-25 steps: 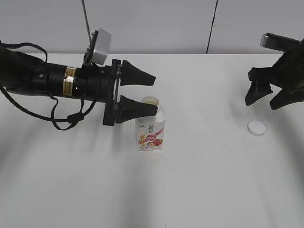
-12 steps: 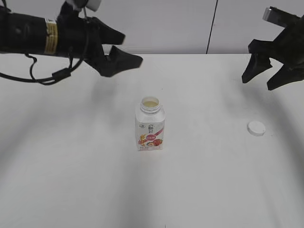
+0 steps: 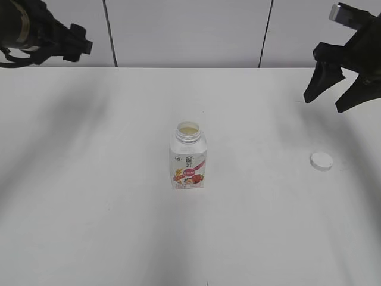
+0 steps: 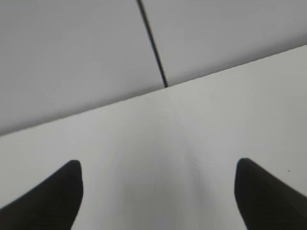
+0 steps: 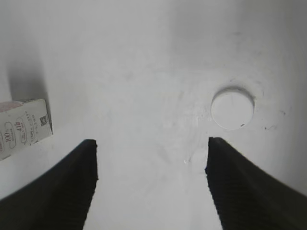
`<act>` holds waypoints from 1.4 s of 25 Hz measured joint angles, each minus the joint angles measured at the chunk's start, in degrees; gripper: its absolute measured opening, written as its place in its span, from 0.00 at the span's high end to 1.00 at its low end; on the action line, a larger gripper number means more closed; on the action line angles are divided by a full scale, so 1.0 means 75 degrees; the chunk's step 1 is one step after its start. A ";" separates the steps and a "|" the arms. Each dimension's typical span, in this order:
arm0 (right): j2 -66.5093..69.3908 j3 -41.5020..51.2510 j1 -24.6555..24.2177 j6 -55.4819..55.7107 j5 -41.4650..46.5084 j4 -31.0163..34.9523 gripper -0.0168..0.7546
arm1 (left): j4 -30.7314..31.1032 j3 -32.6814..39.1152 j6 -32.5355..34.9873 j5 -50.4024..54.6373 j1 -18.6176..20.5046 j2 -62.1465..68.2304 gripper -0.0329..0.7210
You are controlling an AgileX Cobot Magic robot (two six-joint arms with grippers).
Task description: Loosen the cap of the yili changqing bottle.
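The yili changqing bottle (image 3: 188, 158) stands upright in the middle of the white table, its wide neck open with no cap on it. Its lower part shows at the left edge of the right wrist view (image 5: 24, 127). The white cap (image 3: 321, 161) lies flat on the table to the right, apart from the bottle, and also shows in the right wrist view (image 5: 232, 108). My right gripper (image 3: 325, 103) hangs open and empty above the far right, behind the cap (image 5: 151, 143). My left gripper (image 4: 158, 165) is open and empty, facing the table's far edge; it shows top left.
A grey panelled wall (image 3: 190, 30) with dark seams runs behind the table's far edge. The white table (image 3: 119, 226) bears nothing else.
My left arm has pulled away from the bottle, up and to the far left. My right gripper has risen a little. The bottle and the cap have not moved.
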 joint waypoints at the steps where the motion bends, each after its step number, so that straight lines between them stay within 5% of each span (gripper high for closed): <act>1: -0.0007 -0.0018 0.0000 0.0000 0.0073 0.0007 0.26 | -0.0611 0.0000 0.0371 0.0196 0.0000 0.0000 0.18; 8: -0.0006 -0.0020 0.0000 0.0000 0.0435 0.0007 0.26 | -0.4794 0.0000 0.3511 0.1807 -0.0210 -0.0097 0.18; 13: -0.0006 -0.0026 0.0000 0.0000 0.0609 0.0014 0.26 | -0.6791 -0.0112 0.4632 0.3400 -0.0265 -0.0565 0.18; 22: -0.0346 -0.0026 0.0000 0.0205 0.0637 -0.0634 0.26 | -0.7837 -0.0535 0.5035 0.6406 -0.0265 -0.0686 0.18; 27: -0.1225 0.0078 0.0000 0.0497 0.0637 -0.1533 0.28 | -0.7834 -0.0552 0.5064 0.7094 -0.0265 -0.1044 0.18; 35: -0.3174 0.1440 0.0000 0.0657 0.0653 -0.1766 0.29 | -0.7996 -0.0552 0.5306 0.7584 -0.0265 -0.1971 0.18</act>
